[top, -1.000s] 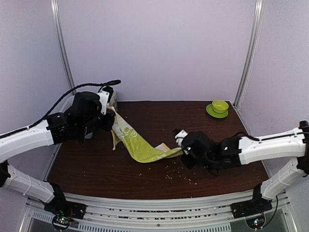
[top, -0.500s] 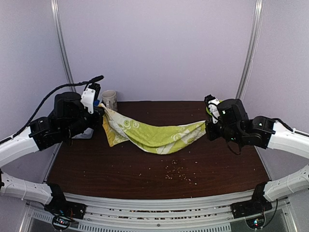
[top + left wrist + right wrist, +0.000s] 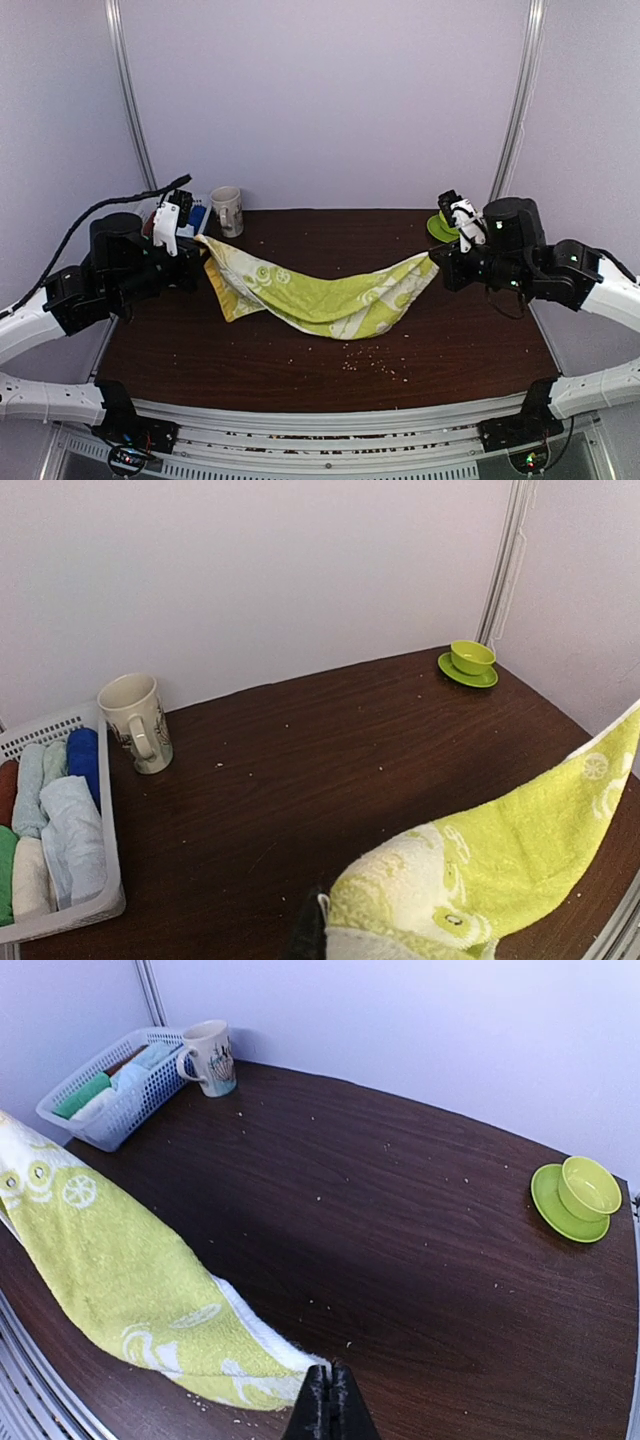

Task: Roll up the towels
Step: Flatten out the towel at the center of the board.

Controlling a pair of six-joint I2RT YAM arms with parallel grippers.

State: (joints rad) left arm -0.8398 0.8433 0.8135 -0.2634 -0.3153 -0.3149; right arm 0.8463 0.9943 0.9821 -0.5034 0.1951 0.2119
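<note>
Left gripper (image 3: 199,240) is clamped right down on one corner of the yellow-green towel (image 3: 330,300). In the left wrist view you can just see the dark fingertips (image 3: 305,940) poking out from under a bunched wad of it. Right gripper (image 3: 433,258) is doing the same at the other end, jaws pinched together on the towel's white-edged corner, which is really clear in its own wrist cam (image 3: 328,1400). So the towel is strung up between the two arms over the middle of the dark wood table (image 3: 300,365), stretched out like a hammock with the white print facing up. It sags in the middle and a bit is folded under on the left side. Honestly I can't tell from above whether the lowest bit is brushing the tabletop or hanging just clear of it. Behind the left gripper, in the far left corner, there's a white slatted basket (image 3: 108,820) with a row of cloths (image 3: 55,815) packed into it, and a printed mug (image 3: 227,210) standing just beside it. Over at the far right corner sits a little green cup and saucer (image 3: 578,1195), partly hidden behind the right gripper from overhead. There are crumbs (image 3: 368,358) scattered on the table nearer the front edge.
</note>
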